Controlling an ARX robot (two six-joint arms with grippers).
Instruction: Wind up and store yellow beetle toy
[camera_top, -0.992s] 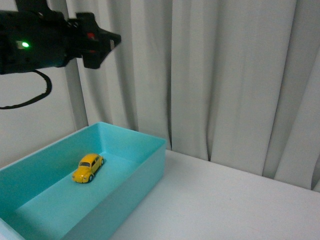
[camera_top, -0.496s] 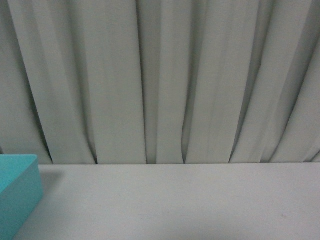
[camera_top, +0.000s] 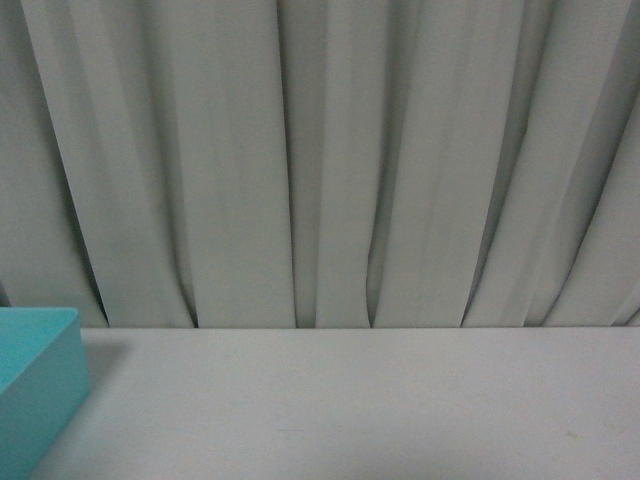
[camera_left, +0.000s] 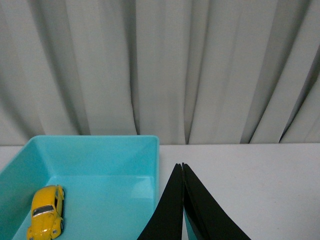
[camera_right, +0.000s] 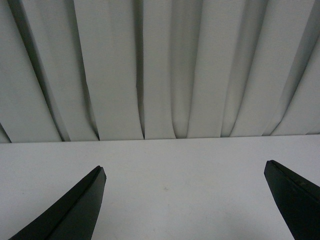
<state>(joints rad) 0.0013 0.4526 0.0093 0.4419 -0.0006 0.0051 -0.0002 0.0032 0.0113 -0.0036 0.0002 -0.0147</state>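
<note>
Yellow beetle toy (camera_left: 46, 219) already sits in the teal bin (camera_left: 95, 143), nobody holding it.

You get one toy, one bin, two grippers: the toy rests on its wheels on the bin floor near a side wall, looks stored. Left gripper (camera_left: 182, 167) hangs just beside the bin, jaws pressed together on nothing. Right gripper (camera_right: 185, 172) idles spread wide over bare white table (camera_right: 165, 165), well apart. Front view shows only a bin corner and curtain (camera_top: 330, 160).

You have a white worktop (camera_top: 380, 400) with a pleated grey-white curtain (camera_top: 330, 160) hanging along its far edge. A turquoise open-topped box (camera_left: 100, 165) sits toward the left edge; in your front view only its corner shows at lower left.
</note>
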